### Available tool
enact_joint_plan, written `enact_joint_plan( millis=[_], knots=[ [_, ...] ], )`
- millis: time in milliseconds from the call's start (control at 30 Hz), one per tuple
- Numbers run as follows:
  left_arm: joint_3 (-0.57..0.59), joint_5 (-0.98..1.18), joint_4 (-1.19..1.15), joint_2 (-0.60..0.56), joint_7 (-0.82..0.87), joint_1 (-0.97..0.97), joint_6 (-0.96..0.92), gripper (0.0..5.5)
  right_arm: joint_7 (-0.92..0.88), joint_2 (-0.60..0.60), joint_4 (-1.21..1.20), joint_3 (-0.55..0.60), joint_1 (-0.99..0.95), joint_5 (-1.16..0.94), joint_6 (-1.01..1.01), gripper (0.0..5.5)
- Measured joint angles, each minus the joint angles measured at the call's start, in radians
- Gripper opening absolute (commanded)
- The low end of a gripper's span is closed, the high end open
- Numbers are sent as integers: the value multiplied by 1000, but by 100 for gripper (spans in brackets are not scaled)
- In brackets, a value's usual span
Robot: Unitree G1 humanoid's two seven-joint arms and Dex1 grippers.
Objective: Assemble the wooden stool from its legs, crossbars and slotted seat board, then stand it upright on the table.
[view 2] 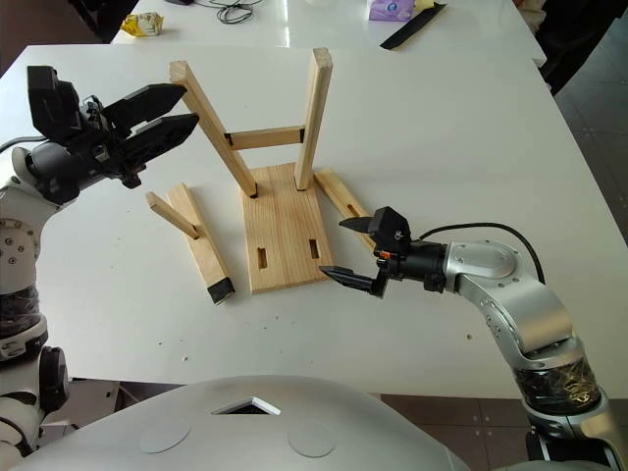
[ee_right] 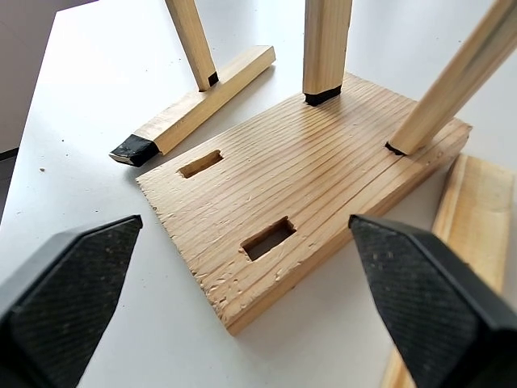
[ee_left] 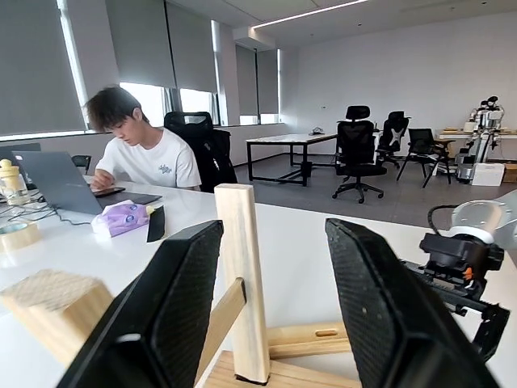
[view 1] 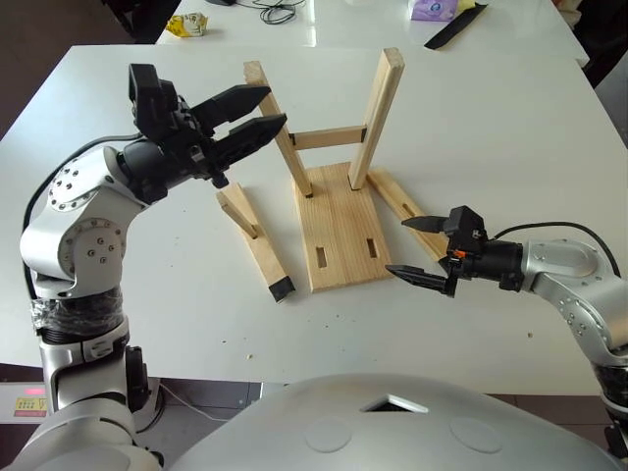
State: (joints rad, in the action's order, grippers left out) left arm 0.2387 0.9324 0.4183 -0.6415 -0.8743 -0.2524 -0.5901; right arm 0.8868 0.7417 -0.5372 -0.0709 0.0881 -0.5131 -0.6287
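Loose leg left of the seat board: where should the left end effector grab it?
Probably mid-shaft of the loose leg, between crossbar stub and black tip, from above, closing across its narrow width: it lies flat, bare table both sides.

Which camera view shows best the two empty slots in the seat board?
The right wrist view: the seat board lies close, and both empty slots show plainly. The two eye views show them small, from above. The left wrist view catches a strip of the board's far end.
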Motion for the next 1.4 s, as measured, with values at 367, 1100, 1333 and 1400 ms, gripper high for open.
enact_joint_plan(
  millis=[367,1100,1333,1400],
  knots=[
    [-183,-69,297,-185,89,257,-199,236,-25,-9,-23,22,34,0,1,475],
    [-408,-524,174,-385,-135,520,94,236,-37,-25,-34,27,56,1,1,475],
    [-405,-589,117,-428,-209,534,179,236,-37,-26,-34,30,56,1,2,475],
    [-391,-578,105,-426,-221,514,174,236,-37,-26,-34,30,56,1,2,475]
  ],
)
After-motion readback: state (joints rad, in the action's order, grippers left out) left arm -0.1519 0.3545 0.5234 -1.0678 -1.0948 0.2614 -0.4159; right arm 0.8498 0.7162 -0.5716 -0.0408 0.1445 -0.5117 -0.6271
